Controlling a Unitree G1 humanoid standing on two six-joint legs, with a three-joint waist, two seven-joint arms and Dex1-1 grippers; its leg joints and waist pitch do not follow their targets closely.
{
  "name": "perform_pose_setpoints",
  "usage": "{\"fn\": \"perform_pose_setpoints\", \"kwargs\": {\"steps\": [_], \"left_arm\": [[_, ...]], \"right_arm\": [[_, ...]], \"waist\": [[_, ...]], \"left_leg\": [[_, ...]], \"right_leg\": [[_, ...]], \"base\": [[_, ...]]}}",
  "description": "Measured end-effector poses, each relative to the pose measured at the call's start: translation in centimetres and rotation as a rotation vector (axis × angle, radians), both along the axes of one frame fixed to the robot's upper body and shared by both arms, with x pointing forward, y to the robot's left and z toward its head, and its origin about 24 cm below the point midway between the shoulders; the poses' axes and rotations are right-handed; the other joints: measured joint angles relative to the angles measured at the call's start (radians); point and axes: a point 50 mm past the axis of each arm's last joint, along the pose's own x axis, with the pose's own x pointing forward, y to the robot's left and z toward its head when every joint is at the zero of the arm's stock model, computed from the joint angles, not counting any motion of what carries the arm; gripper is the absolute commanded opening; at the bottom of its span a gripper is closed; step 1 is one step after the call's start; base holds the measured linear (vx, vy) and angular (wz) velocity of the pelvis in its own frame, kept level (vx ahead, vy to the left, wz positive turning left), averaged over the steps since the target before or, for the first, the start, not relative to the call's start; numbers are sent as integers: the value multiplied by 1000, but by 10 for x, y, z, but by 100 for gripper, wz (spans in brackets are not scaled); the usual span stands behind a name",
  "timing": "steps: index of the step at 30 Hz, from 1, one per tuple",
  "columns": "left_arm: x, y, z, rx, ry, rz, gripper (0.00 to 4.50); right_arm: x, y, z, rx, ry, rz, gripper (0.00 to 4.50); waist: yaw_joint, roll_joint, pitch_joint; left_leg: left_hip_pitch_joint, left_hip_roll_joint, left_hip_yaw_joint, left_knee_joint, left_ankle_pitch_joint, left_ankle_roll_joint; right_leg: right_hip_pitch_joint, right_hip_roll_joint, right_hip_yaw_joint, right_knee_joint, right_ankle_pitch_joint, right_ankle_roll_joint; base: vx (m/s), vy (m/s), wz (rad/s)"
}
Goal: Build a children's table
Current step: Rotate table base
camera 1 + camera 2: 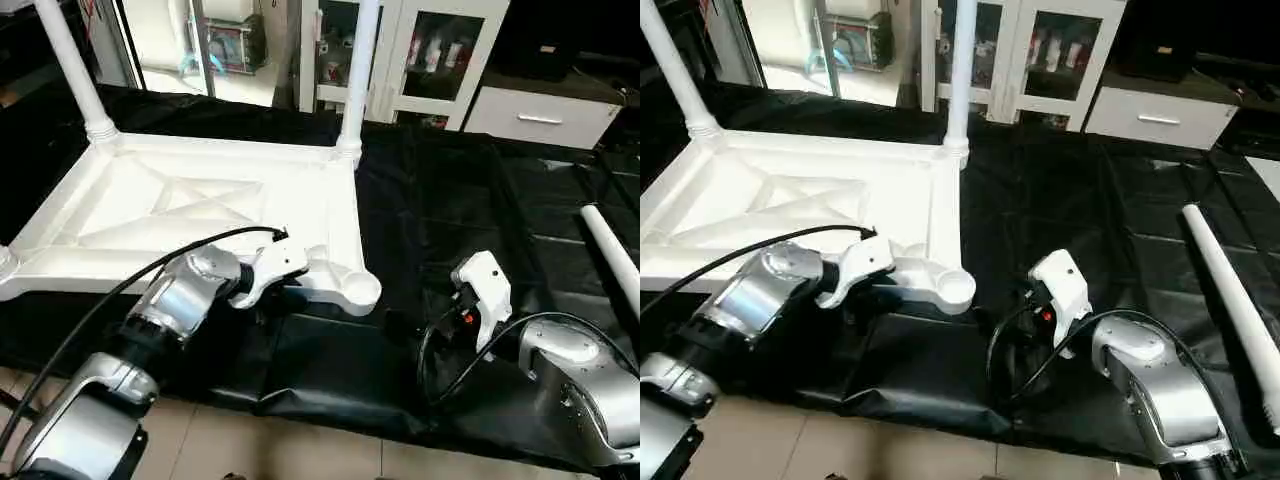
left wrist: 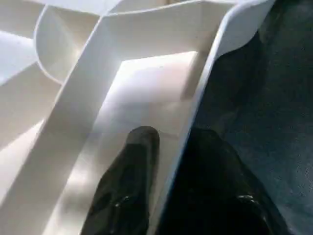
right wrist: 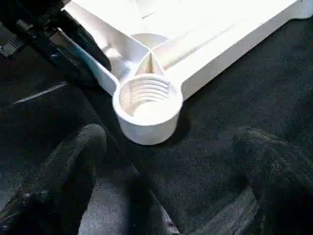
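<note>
Upside down on the black cloth [image 1: 450, 190], the white tabletop [image 1: 200, 200], X-ribs facing up. Standing upright in the sockets at the 11 and 1 o'clock corners, two legs [image 1: 70, 60] [image 1: 360, 70]. At the 5 o'clock corner, an empty socket [image 3: 146, 105] with screw threads visible inside. Cannot tell about the 7 o'clock corner, cut by the picture edge. Out at 3 o'clock from the top and well apart, one loose leg [image 1: 1230, 290] lying on the cloth, the narrow end toward the far side. Astride the near rim just beside the empty socket, the left gripper [image 2: 176, 142]: jaws apart, one of the fingers [image 2: 132, 176] inside the rim with a thin strip of white between it and the wall, the other outside, so not clamped on anything. Just at 3 o'clock from the socket, low over the cloth, the right gripper [image 3: 171, 147], spread wide and holding nothing. Probably next: fetching the loose leg for this corner. For doing it well: take the leg near the thick end with the right gripper and raise it fully upright before lowering. Centre it over the socket so that the threads catch straight and not crossed. Better to close the left gripper on the rim first, since otherwise the light top may slide or turn on the smooth cloth while twisting. Beyond 12 o'clock, white cabinets [image 1: 430, 60].
</note>
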Motion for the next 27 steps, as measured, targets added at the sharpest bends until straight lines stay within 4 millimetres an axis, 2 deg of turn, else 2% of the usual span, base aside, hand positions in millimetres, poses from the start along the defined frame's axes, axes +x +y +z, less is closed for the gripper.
{"fn": "perform_pose_setpoints", "kwargs": {"steps": [4, 5, 6, 7, 13, 17, 19, 20, 22, 24, 25, 26, 27], "left_arm": [[-3, 3, 2, -36, 12, 3, 190], [-1, 5, 4, -62, 10, 23, 192], [0, 6, 7, -79, 3, 35, 217], [0, 7, 10, -96, -4, 38, 217], [2, 10, 53, -290, -85, 65, 217], [6, 12, 70, -492, -249, 257, 217], [3, 14, 73, -604, -344, 394, 217], [-4, 14, 74, -663, -391, 474, 217], [-11, 11, 67, -677, -383, 532, 217], [-21, 12, 58, -657, -397, 651, 217], [-25, 11, 52, -651, -402, 705, 217], [-27, 11, 45, -635, -399, 761, 217], [-28, 11, 41, -624, -400, 795, 217]], "right_arm": [[1, 0, 1, 1, -5, 3, 450], [1, 0, 1, 1, -5, 3, 450], [1, 0, 1, 1, -6, 3, 450], [1, 0, 1, 1, -6, 3, 450], [2, -2, 4, 0, -23, -28, 450], [10, -5, 11, -5, -112, -167, 450], [16, -5, 15, 10, -157, -297, 450], [19, -6, 17, 20, -187, -400, 450], [21, -7, 21, 8, -214, -473, 450], [23, -5, 25, 30, -243, -554, 450], [23, -4, 25, 27, -248, -573, 450], [24, -3, 24, 24, -250, -591, 450], [24, -2, 24, 26, -251, -599, 450]], "waist": [[4, -2, 1], [6, -3, 1], [8, -3, 2], [9, -4, 2], [26, -5, 3], [30, -5, 3], [28, -5, 2], [25, -6, 2], [26, -8, 2], [13, -8, 2], [4, -8, 2], [-4, -6, 3], [-10, -6, 3]], "left_leg": [[-2, 0, 0, 0, 0, 0], [-3, 0, 0, 0, 0, 0], [-4, 0, 0, 0, 0, 0], [-4, 0, 0, 0, 0, 0], [-4, 0, 0, 0, 0, 0], [-4, 0, 0, 1, 0, 0], [-4, 0, 0, 1, 0, 0], [-4, 0, 0, 1, 0, 0], [-5, 0, 0, 0, 0, 0], [-5, 3, -3, 0, 0, 0], [-5, 8, -7, -1, 0, -1], [-5, 22, -13, -1, 2, -5], [-5, 32, -15, -1, 5, -10]], "right_leg": [[-1, 0, 0, -1, 0, 0], [-2, 0, 0, -1, 0, -1], [-2, 0, 0, -1, 0, -1], [-2, 0, 0, -1, 0, -1], [-2, 0, 0, -1, 0, -1], [-2, 0, 0, 0, 1, -1], [-2, 0, 0, 0, 1, -1], [-2, 0, 0, -1, 0, -1], [-3, 0, 0, -1, 0, 0], [-2, 4, -3, -3, 0, 0], [3, 8, -6, -6, 1, -2], [10, 20, -11, -11, 1, -10], [10, 21, -26, -4, -3, -21]], "base": [[0, 0, 0], [0, 0, 0], [0, 0, 0], [0, 0, 0], [0, 0, 0], [0, 0, 0], [0, 0, 0], [0, 0, 0], [0, 0, 0], [0, 0, 0], [0, 0, 0], [7, -67, 12], [5, -118, 17]]}}
